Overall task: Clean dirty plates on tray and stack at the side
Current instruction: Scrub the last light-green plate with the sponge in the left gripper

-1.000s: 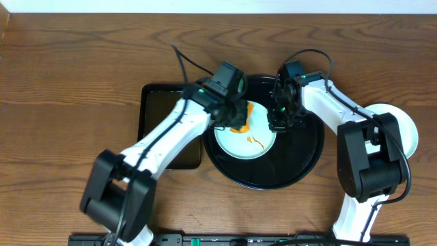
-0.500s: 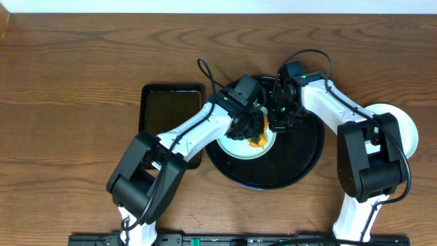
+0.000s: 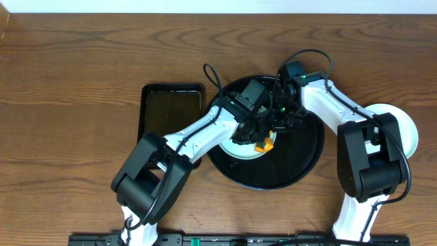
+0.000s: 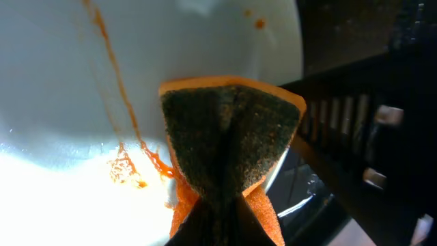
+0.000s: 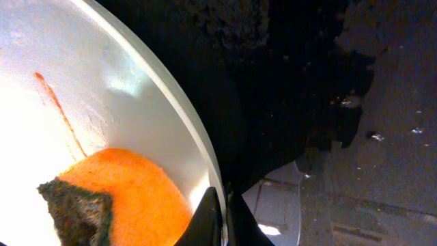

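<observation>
Left gripper (image 3: 258, 137), seen from above, is squeezed tight on a soft orange sponge with a dark scrubby side (image 3: 262, 145) and presses it on the pale blue round plate (image 3: 239, 149). That plate sits in the big round shiny black tray (image 3: 295, 167), near its back left. The right gripper (image 3: 280, 123) is at the plate's right edge. From the left wrist, the sponge bends between the fingers, and a thin orange-brown sauce streak (image 4: 113, 75) runs over the plate. From the right wrist, the fingers are pinched close on the plate's thin rim. The plate looks light, hard and smooth, so it may slip or crack. The rim seems the best place to hold it.
</observation>
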